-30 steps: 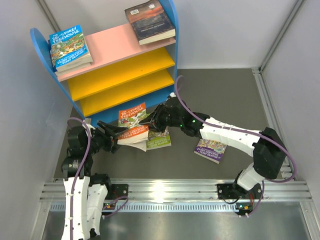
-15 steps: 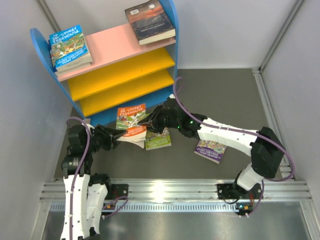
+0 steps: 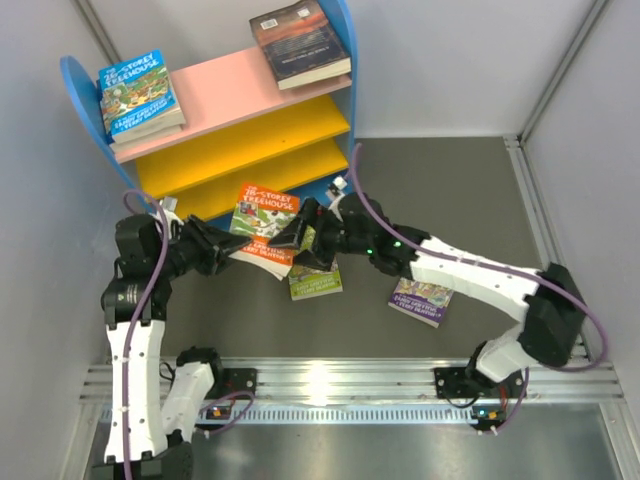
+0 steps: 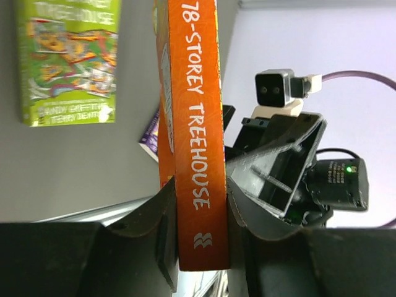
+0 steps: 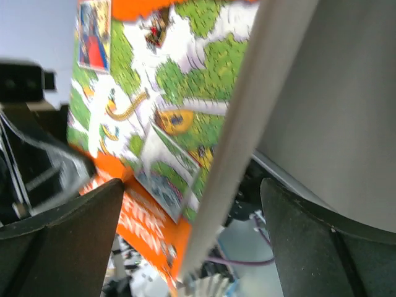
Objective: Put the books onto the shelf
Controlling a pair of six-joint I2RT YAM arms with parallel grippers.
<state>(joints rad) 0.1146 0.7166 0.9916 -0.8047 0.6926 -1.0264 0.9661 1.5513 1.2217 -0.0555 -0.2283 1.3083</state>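
Ok, near first: purple book (image 3: pixel 420 298) and green book (image 3: pixel 315 281) lie flat on the table (image 3: pixel 450 200), both still to shelve. Above the green one the orange book (image 3: pixel 264 226) is off the table, tilted, just in front of the shelf (image 3: pixel 240 140) and its lower yellow boards. Risk: it hangs from one narrow pinch at the spine end, so the thin paperback may swing or slip out on the lift, likely dropping onto the green book. Also the right gripper (image 3: pixel 298 242) sits right at its free edge; a careless pull-back could snag the cover and twist it in the pinch. Further out, the blue side panel (image 3: pixel 352 150) is close, a tilted book could jam against it. Jaws: left gripper (image 4: pixel 201 207) clamped narrow on the orange book's spine, both fingers (image 4: pixel 154 219) touching it. The right gripper is spread wide, cover between its fingers, gripping nothing as far as I can tell. Far end: blue book (image 3: pixel 140 95) and dark book (image 3: pixel 300 40) lie on the pink top board (image 3: pixel 235 95)
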